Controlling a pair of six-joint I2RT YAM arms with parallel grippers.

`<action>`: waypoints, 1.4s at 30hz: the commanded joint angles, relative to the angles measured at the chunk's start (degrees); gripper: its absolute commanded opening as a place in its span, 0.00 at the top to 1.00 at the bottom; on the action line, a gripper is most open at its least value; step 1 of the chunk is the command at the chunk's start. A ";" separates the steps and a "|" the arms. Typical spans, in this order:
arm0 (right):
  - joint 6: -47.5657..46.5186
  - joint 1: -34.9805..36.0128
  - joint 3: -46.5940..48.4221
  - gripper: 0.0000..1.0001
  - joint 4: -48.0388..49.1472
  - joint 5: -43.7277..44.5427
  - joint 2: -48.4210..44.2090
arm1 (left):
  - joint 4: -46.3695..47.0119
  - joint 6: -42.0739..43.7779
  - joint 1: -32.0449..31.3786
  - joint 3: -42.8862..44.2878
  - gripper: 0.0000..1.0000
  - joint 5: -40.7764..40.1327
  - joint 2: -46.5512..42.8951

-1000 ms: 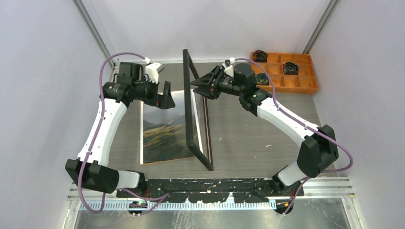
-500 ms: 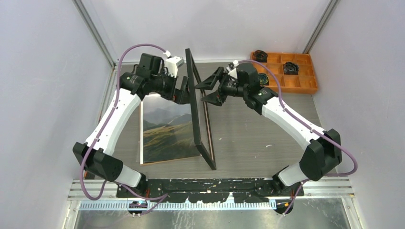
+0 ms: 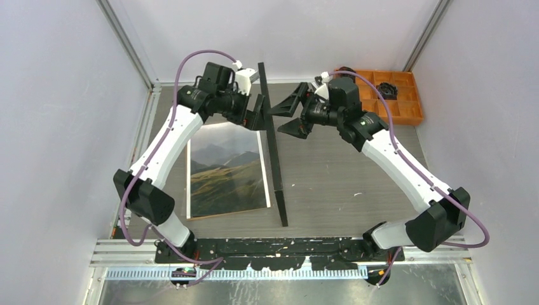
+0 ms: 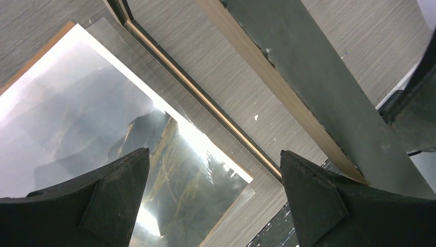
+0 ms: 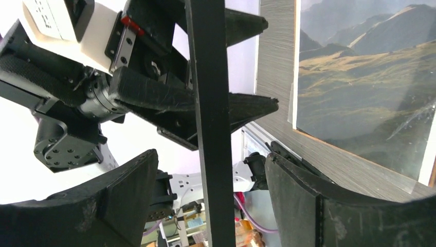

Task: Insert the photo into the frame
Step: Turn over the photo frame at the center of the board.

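Observation:
The frame [image 3: 273, 152] stands on its long edge in the middle of the table and shows as a thin black bar. My right gripper [image 3: 287, 114] is open astride the frame's upper edge [image 5: 208, 128], with a gap on each side of it. My left gripper [image 3: 258, 115] is open against the frame's left face; I cannot tell if it touches. The photo [image 3: 225, 168], a mountain landscape, lies flat left of the frame. In the left wrist view the photo [image 4: 169, 170] shows between the open fingers [image 4: 118, 195], the frame's bar [image 4: 308, 77] at upper right.
A brown backing panel [image 3: 222, 216] lies under the photo, its edge showing at the near side. An orange compartment tray [image 3: 397, 111] with dark items sits at the back right. White walls close the cell on the left, right and back.
My right gripper has opened and released the frame's top edge. The left arm has swung right, up to the frame's left face. The frame has tipped more upright and shifted right.

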 commanded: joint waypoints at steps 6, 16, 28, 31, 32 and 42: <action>-15.56 -0.20 11.33 0.11 -20.51 0.98 0.35 | -0.42 -0.24 -3.40 10.54 0.00 -3.02 6.78; -28.52 -0.20 16.84 0.34 -38.28 15.74 -1.42 | -2.55 1.26 -4.20 12.02 0.00 -6.57 9.24; -34.82 -0.19 15.83 0.63 -46.00 29.66 -4.60 | 0.33 9.88 -4.03 -6.24 0.00 -16.19 4.94; -36.11 -0.28 14.64 0.64 -47.28 31.84 -4.52 | 0.81 12.00 -3.95 -9.37 0.00 -18.71 4.78; -36.40 -0.26 13.96 0.64 -47.82 33.66 -4.46 | 1.00 12.49 -3.84 -10.73 0.00 -19.09 4.56; -33.79 -0.29 4.28 0.72 -43.58 36.37 -5.26 | -0.78 15.43 1.34 -14.22 0.00 -17.01 3.45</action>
